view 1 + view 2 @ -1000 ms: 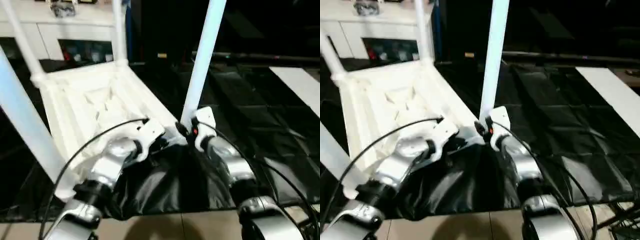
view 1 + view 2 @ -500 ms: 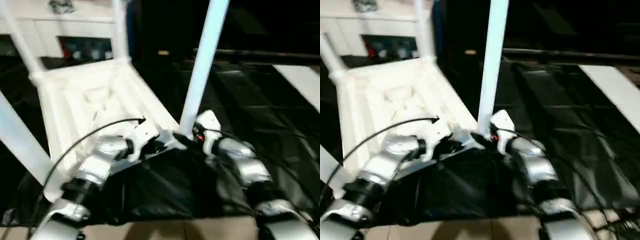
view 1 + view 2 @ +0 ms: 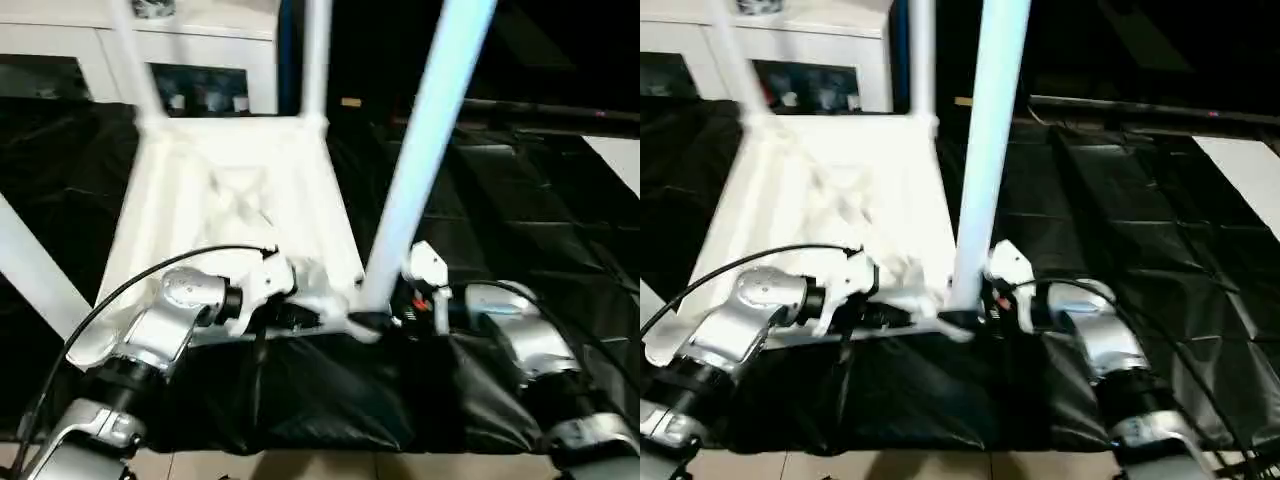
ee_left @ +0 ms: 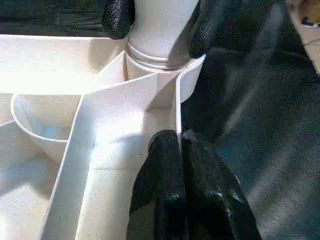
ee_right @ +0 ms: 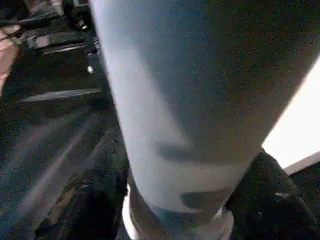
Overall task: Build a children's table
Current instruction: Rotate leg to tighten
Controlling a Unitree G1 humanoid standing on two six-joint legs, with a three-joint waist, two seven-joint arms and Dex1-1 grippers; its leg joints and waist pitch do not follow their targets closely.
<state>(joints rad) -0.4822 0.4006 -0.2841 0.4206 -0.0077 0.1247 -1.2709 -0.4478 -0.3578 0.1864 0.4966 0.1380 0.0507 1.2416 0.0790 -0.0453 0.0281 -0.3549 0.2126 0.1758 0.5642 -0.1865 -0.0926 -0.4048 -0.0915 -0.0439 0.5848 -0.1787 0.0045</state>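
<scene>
Black crinkled plastic sheeting (image 3: 520, 220) over the floor, beige tiles (image 3: 940, 465) just behind both forearms, a white cabinet with glass doors (image 3: 200, 60) well beyond the grippers. Upside-down white plastic table top with ribbed underside (image 3: 240, 200) directly ahead of the left gripper (image 4: 179, 145), near edge level with both grippers. Left gripper shut tight, black fingers (image 4: 165, 180) pressed together against a thin upright white rib beside the near corner socket; whether the rib is pinched, cannot tell. Long white tubular leg (image 3: 420, 170) standing in that socket, between the two grippers, just beside the left one. Right gripper (image 3: 395, 310) partly open around the leg's base, black fingers (image 5: 255, 195) on either side of the tube, touching it. Two more white legs (image 3: 315, 60) upright at the far corners, another slanting white leg (image 3: 30, 265) out beyond the left forearm. Open sheeting to the right gripper's outer side; table top close against the left gripper.
</scene>
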